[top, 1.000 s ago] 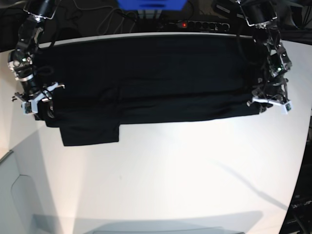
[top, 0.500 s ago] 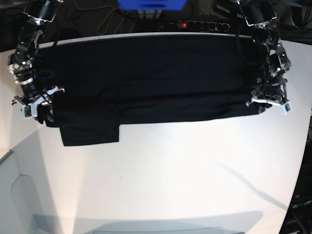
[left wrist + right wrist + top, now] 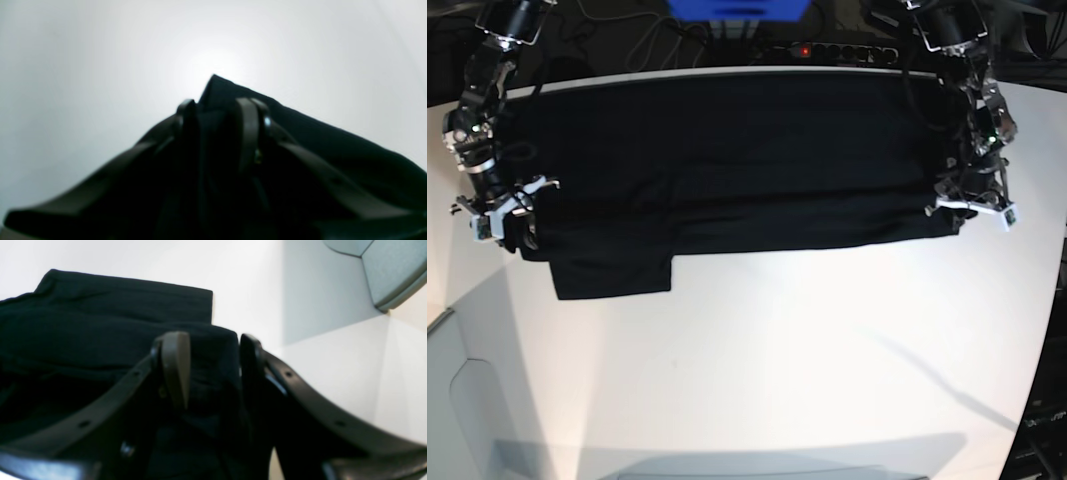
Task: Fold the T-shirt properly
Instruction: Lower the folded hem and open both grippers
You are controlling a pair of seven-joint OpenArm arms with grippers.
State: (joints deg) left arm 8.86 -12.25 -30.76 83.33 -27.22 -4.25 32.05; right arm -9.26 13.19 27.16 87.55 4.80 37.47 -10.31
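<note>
The black T-shirt (image 3: pixel 727 160) lies as a wide, folded band across the far half of the white table (image 3: pixel 777 360), with one sleeve flap (image 3: pixel 612 275) sticking out toward the front on the left. My left gripper (image 3: pixel 970 208) is closing at the shirt's right end. Up close, its fingers (image 3: pixel 248 120) stand apart over the black T-shirt (image 3: pixel 333 150), so the left gripper (image 3: pixel 217 111) is not yet shut on cloth. At the shirt's left end, my right gripper (image 3: pixel 502 222) is part open over the lower corner. The right gripper (image 3: pixel 213 356) holds nothing between its fingers (image 3: pixel 175 360).
A black power strip with a red light (image 3: pixel 802 50) and a blue object (image 3: pixel 737 8) sit behind the table's far edge. A grey panel (image 3: pixel 457 400) stands at the front left, and shows as a grey panel (image 3: pixel 393 270) past the table corner.
My left gripper has drawn slightly inward and away from the table's right edge, while the shirt's right end has stayed where it was. The right gripper has shifted only slightly.
</note>
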